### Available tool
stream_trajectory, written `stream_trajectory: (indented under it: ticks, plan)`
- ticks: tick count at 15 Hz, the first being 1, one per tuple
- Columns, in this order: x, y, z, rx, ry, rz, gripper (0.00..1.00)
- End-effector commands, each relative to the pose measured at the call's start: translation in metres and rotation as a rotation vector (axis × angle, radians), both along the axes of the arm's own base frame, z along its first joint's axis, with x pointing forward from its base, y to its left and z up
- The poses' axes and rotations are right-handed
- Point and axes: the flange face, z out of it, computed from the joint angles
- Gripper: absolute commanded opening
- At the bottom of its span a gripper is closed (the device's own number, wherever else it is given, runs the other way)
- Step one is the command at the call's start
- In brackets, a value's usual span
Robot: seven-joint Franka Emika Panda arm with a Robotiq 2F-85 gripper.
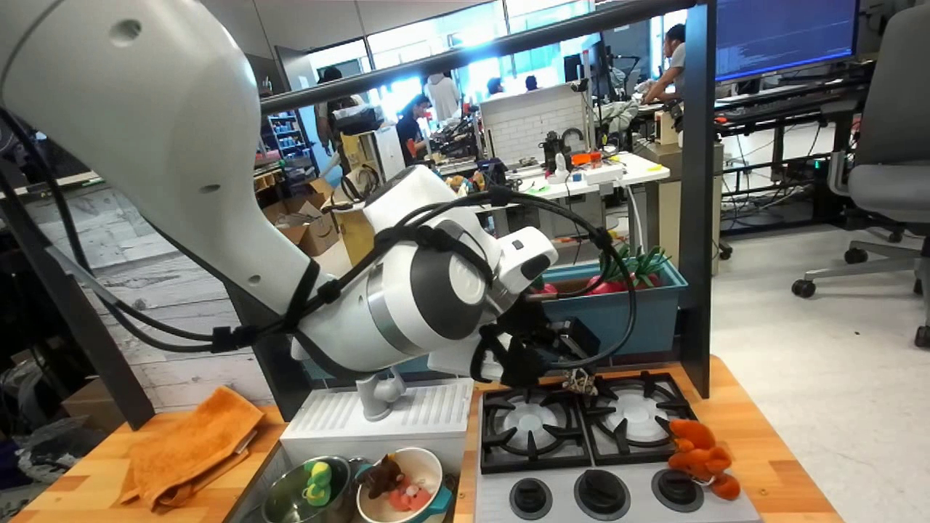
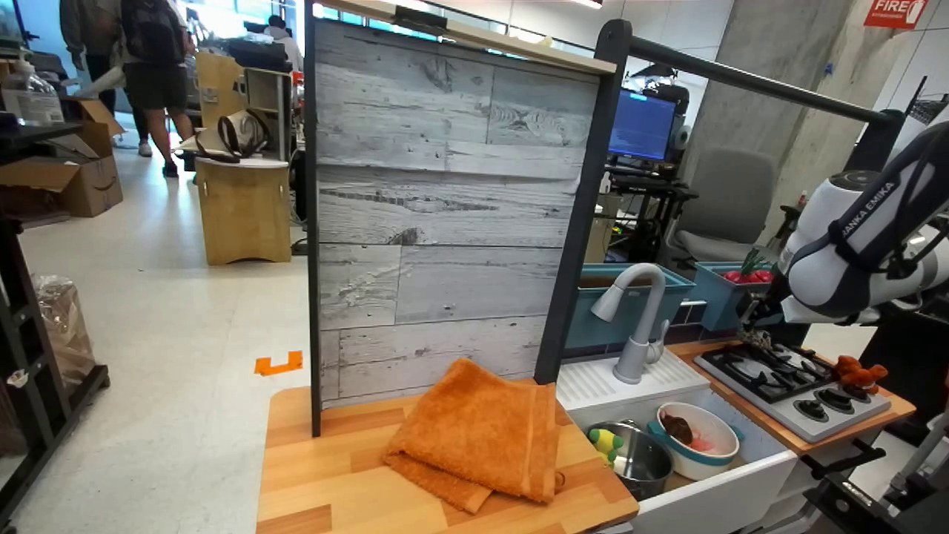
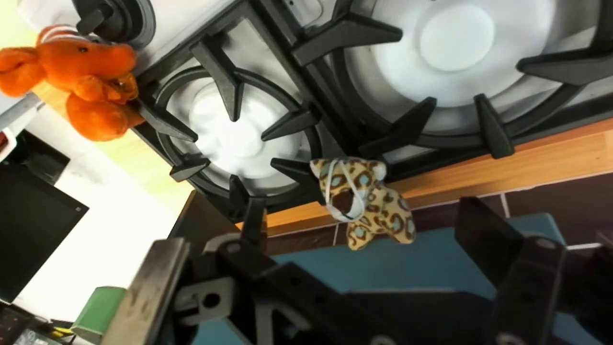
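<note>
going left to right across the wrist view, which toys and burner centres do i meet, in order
orange plush toy, left-hand burner's white centre, leopard-print plush toy, right-hand burner's white centre

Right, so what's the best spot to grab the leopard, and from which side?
I'd take the leopard around its body, coming from above. In the wrist view its head overlaps the grate, while the body reaches past the edge; the bin behind would likely crowd a low approach from there. The open claw looks wide enough to straddle the body.
</note>
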Motion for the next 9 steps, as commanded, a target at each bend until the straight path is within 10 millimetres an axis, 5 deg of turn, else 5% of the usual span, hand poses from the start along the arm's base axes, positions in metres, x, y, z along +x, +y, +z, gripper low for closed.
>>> stream_trajectory:
  ticks: [1, 3, 4, 9]
  plan:
    - [0.025, -0.015, -0.015, -0.005, -0.052, -0.011, 1.0]
    - [0.035, -0.018, -0.022, -0.013, -0.07, -0.022, 1.0]
    - [0.038, -0.017, -0.026, -0.015, -0.072, -0.023, 0.75]
    - [0.043, -0.015, -0.043, -0.012, -0.048, -0.033, 0.42]
